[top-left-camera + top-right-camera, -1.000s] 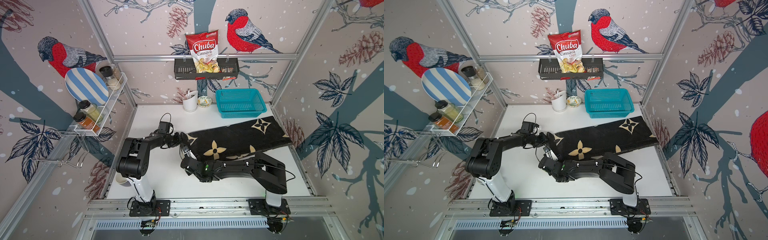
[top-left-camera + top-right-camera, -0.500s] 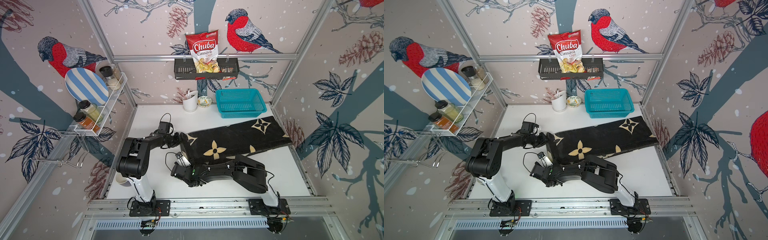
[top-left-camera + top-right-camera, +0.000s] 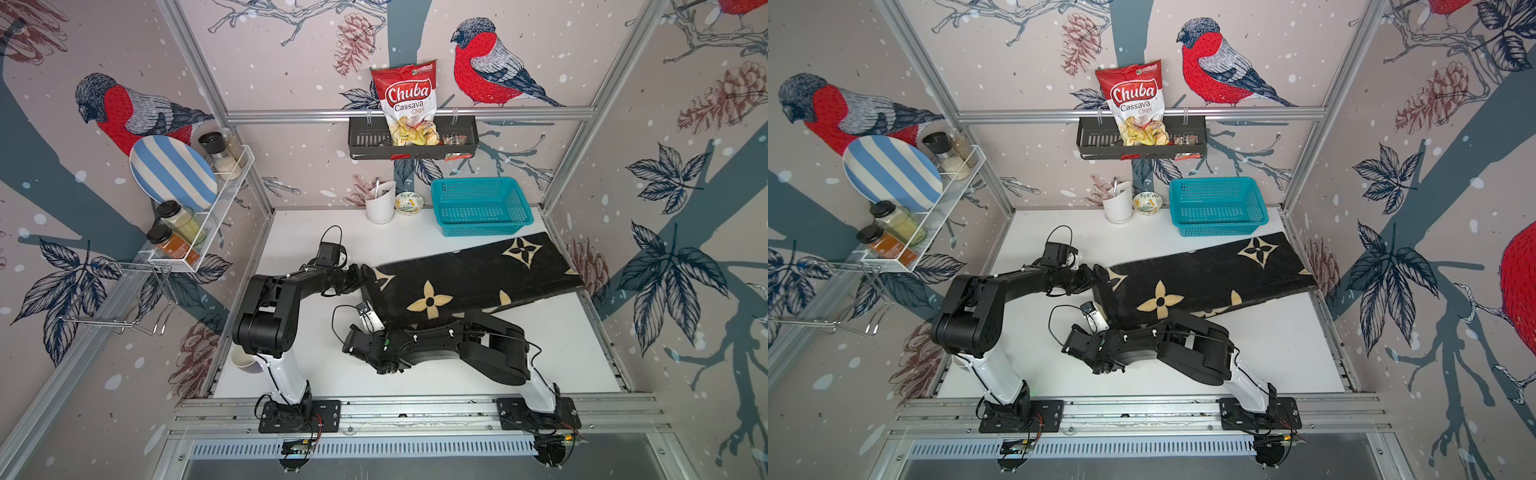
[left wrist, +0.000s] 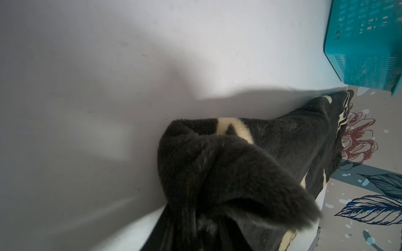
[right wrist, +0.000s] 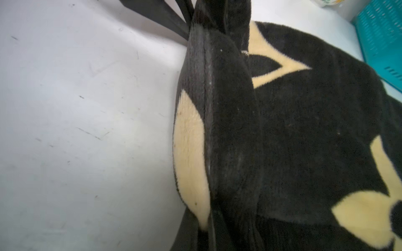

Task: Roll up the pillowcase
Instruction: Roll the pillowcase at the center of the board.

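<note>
Item: pillowcase, black plush with cream flower and four-point star motifs.
Location: it lies on the white tabletop in a long band. It runs from the centre to the right wall, and the far right end sits just in front of the teal basket.
Condition: mostly flat. In both top views the short left edge is lifted into a raised ridge between the two grippers. From the right wrist, the pillowcase shows this ridge as a thick standing fold with a cream patch on its side.
Left gripper: at the far end of the lifted edge, touching the cloth. In the left wrist view, pillowcase plush drapes over it and hides the fingers, so I cannot tell whether the jaws are spread or closed.
Right gripper: at the near end of the same edge, pressed together and pinching the fold. Its fingers are buried in the cloth.
Back of tabletop: white utensil cup, with a small patterned bowl just beside it and the teal basket to the right.
Back wall: black rack holding a red Chuba cassava chips bag.
Left wall: wire shelf carrying a blue-striped plate and spice jars.
</note>
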You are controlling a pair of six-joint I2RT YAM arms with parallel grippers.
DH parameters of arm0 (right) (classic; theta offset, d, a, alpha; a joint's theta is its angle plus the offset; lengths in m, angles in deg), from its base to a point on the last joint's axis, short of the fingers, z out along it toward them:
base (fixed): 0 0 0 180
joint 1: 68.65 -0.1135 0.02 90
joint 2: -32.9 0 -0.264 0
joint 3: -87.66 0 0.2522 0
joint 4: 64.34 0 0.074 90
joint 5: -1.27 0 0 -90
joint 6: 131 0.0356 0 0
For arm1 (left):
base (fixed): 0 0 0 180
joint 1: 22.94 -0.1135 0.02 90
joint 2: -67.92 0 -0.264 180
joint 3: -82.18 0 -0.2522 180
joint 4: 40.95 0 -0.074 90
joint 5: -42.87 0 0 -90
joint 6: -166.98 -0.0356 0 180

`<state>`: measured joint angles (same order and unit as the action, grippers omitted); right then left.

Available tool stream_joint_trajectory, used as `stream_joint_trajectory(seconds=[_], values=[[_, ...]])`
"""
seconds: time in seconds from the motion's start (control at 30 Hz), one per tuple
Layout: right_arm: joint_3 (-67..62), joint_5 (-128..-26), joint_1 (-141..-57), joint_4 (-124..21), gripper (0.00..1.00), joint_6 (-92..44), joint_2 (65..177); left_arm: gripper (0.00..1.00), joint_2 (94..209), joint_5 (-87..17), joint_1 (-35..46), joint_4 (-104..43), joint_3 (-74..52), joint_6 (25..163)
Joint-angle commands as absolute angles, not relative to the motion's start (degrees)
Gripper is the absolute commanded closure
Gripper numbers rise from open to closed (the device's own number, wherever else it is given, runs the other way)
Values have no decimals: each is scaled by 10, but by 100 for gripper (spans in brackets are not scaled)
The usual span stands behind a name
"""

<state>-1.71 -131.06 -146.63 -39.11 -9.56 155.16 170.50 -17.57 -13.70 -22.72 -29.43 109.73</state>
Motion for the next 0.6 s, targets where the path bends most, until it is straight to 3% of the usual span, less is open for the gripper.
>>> stream_joint_trajectory(seconds=[0.0, 0.1, 0.23, 0.57], values=[[31, -1198, -1449, -445, 100, -83, 1503, 36, 1688, -192, -135, -217, -273, 1097], [87, -1141, -1426, -520, 100, -76, 1452, 24, 1667, -210, -135, -195, -248, 1094], [157, -1065, -1391, -610, 100, -55, 1401, 22, 1633, -234, -135, -178, -236, 1098], [292, -964, -1322, -763, 100, 66, 1330, 36, 1567, -255, -111, -172, -296, 1114]])
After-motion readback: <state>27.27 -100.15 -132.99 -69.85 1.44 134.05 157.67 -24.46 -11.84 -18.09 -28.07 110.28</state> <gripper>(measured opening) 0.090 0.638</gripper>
